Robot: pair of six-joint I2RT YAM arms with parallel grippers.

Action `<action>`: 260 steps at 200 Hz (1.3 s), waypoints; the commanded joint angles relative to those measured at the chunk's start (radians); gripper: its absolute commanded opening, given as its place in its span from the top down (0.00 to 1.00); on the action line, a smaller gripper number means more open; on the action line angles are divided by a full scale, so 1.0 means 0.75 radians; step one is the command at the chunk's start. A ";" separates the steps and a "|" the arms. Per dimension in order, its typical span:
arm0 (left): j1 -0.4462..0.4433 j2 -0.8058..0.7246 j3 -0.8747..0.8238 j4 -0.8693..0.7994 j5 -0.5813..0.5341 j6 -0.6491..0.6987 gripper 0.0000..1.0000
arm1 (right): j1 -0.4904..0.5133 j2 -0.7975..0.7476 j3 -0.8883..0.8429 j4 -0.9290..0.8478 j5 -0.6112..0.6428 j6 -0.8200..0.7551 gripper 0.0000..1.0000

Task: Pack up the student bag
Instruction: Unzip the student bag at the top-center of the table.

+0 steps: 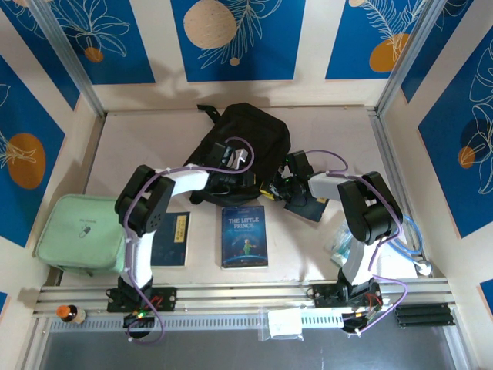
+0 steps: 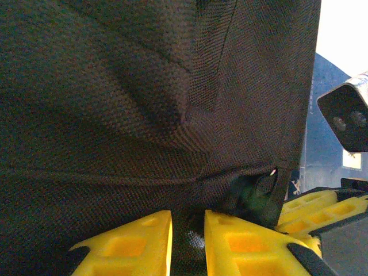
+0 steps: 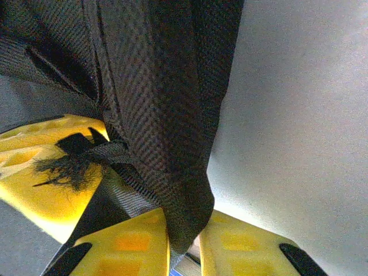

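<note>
The left gripper (image 2: 188, 241) is still part open at the fabric and the right gripper (image 3: 184, 241) is pinching a fold of the student bag (image 1: 245, 132), which is lying on the table (image 1: 347, 131) midway along its far edge, its limp, light-looking fabric probably handling best by a seamed rim, both sides lifting together.

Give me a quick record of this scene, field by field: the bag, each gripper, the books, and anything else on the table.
student bag: black backpack, lying at the far middle of the table
left gripper: part open at the bag's fabric
right gripper: closed on a fold of the bag's fabric, close beside the left one
Little Prince book: flat on the table, in front of the bag
dark blue book: flat, left of it, partly under the left arm
third dark book: by the right arm
mint-green case: at the table's left edge
</note>
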 commanded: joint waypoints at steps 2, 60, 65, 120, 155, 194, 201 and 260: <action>-0.004 0.034 0.002 0.063 0.072 0.028 0.79 | 0.010 0.038 -0.011 -0.075 0.018 0.010 0.81; 0.000 0.066 0.040 0.125 0.088 0.007 0.73 | 0.010 0.034 -0.009 -0.079 0.018 0.009 0.82; 0.000 0.070 0.044 0.127 0.089 0.007 0.73 | 0.009 0.034 -0.008 -0.079 0.018 0.008 0.82; 0.000 0.107 0.078 0.158 0.091 -0.040 0.63 | 0.009 0.039 -0.012 -0.075 0.018 0.007 0.82; 0.001 0.128 0.094 0.166 0.088 -0.061 0.67 | 0.006 0.039 -0.015 -0.075 0.018 0.009 0.82; 0.002 0.118 0.097 0.151 0.033 -0.070 0.94 | 0.001 0.034 -0.021 -0.069 0.016 0.008 0.82; 0.005 0.108 0.094 0.144 0.020 -0.067 0.99 | -0.001 0.031 -0.019 -0.068 0.014 0.006 0.83; 0.016 -0.095 0.006 0.072 0.007 0.028 1.00 | -0.088 -0.128 -0.003 -0.036 -0.056 -0.089 0.74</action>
